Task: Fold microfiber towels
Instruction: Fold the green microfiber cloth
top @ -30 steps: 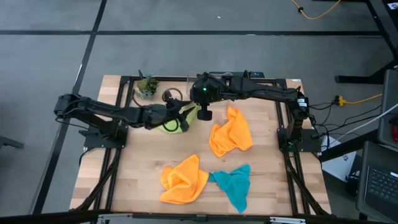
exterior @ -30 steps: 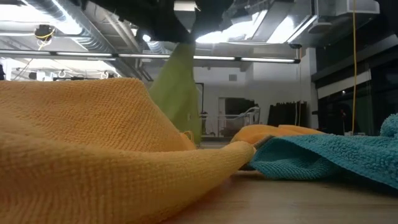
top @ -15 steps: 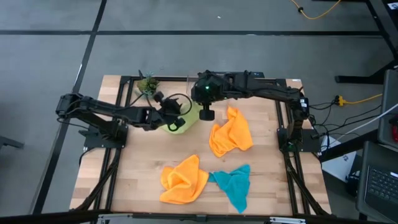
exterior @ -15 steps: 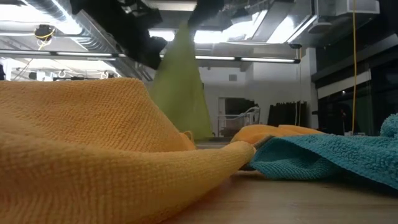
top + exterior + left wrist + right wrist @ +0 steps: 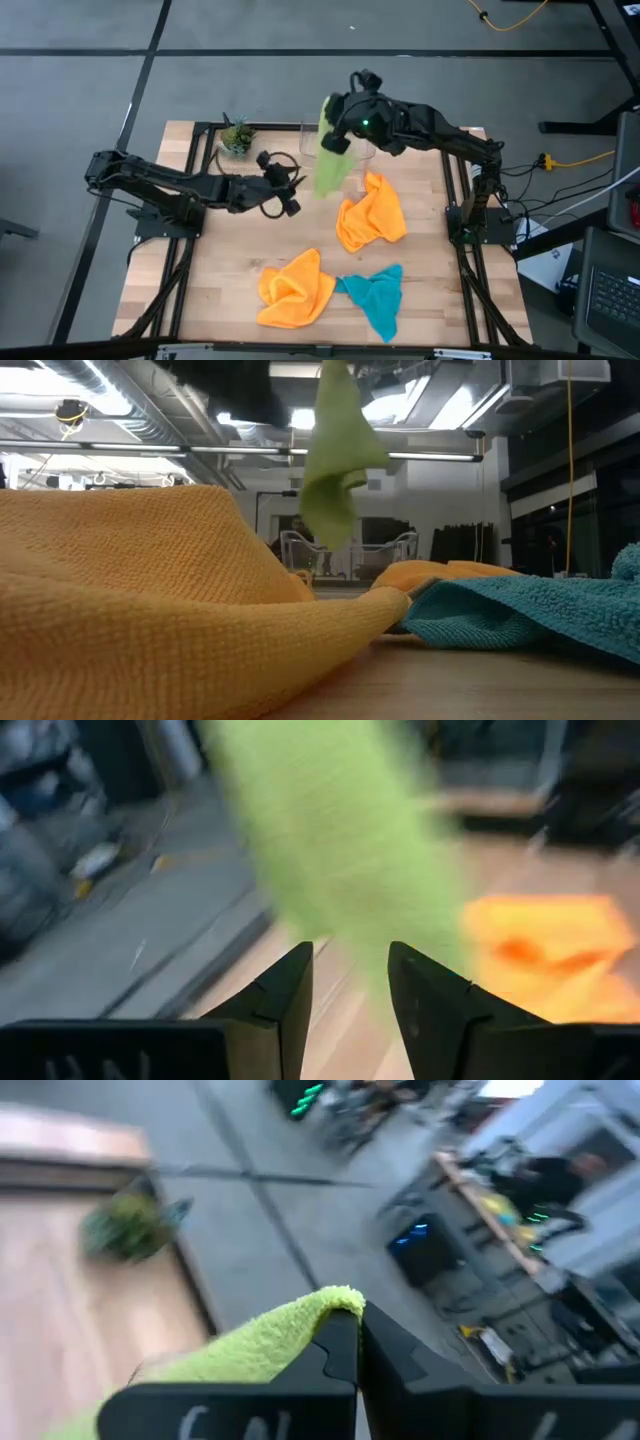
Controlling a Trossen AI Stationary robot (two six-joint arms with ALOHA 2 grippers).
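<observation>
Green towel [image 5: 331,168]: hangs lengthwise from right jaws [image 5: 333,110], clamped on its top; left jaws [image 5: 288,196], apart, empty, beside its lower end.

I see two matte black, jointed arms, a green light glowing on the right one, black cable looped by the left wrist, flat dark wedge-shaped fingers.

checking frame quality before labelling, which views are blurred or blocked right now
Left wrist view: the lime green towel is smeared by motion blur. Right wrist view: the background is streaked. Low view: an orange towel fills the foreground. High view: sharp.
</observation>
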